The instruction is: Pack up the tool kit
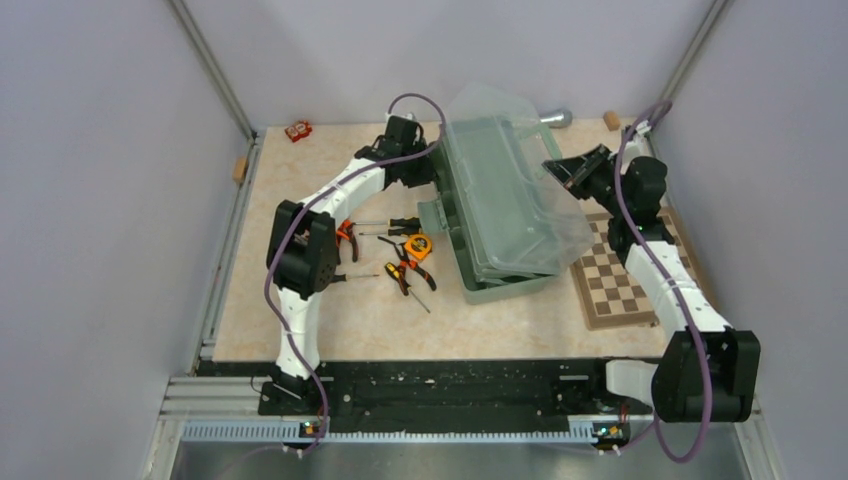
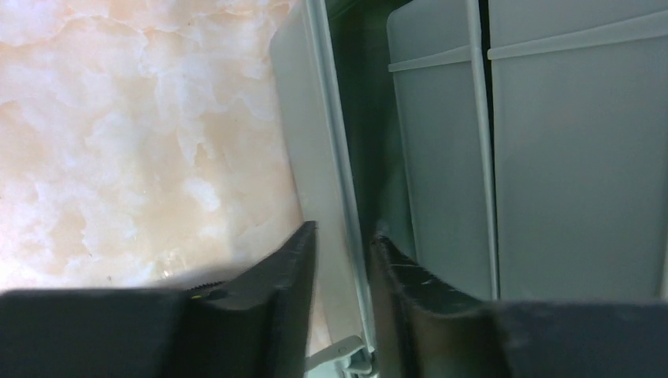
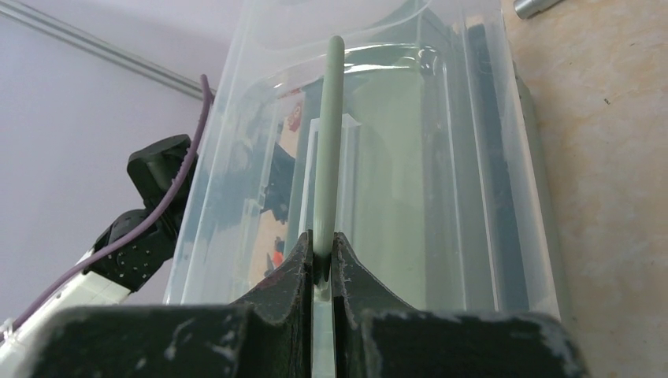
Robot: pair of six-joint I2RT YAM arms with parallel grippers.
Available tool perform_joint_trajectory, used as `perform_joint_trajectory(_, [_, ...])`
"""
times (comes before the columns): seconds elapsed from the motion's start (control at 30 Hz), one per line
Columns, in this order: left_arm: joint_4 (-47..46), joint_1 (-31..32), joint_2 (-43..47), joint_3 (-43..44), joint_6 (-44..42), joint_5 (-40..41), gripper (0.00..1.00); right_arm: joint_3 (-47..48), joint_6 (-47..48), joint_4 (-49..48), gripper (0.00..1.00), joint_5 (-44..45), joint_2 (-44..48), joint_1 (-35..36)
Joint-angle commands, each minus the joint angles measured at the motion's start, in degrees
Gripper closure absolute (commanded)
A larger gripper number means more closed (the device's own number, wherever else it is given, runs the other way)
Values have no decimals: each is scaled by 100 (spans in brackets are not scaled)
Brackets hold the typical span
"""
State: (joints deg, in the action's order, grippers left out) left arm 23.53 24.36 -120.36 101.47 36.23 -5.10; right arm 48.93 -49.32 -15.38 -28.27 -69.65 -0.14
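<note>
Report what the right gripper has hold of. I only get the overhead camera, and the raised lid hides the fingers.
Observer: The right gripper is shut on the thin green handle of the clear lid, pinched between its fingertips.
Operator: Check the left gripper at the box.
Observer: The left gripper straddles a wall of the toolbox, one finger outside and one inside. I cannot tell whether it is pinching.
Operator: Look inside the box.
Observer: The left wrist camera shows the grey inner tray. The compartments in its view hold nothing.
</note>
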Motion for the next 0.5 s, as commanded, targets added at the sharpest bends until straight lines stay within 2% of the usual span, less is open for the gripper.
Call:
perform_joint_trajectory(0.0, [-232, -10, -148, 262, -18, -73, 76, 608, 217, 12, 100, 240, 255, -20])
perform_joint_trajectory(0.07, [-221, -27, -167, 253, -34, -70, 88, 753, 351, 239, 100, 369, 271, -47])
perform_joint_trajectory(0.17, [-205, -53, -163, 250, -76, -32, 98, 922, 397, 527, 100, 541, 285, -255])
perform_joint_trajectory(0.4, [-228, -103, -189, 245, -127, -45, 100, 1108, 521, 1289, 99, 818, 229, -919])
perform_joint_trajectory(0.47, [-258, -105, -193, 250, -121, -89, 100, 1046, 540, 1381, 84, 920, 232, -1047])
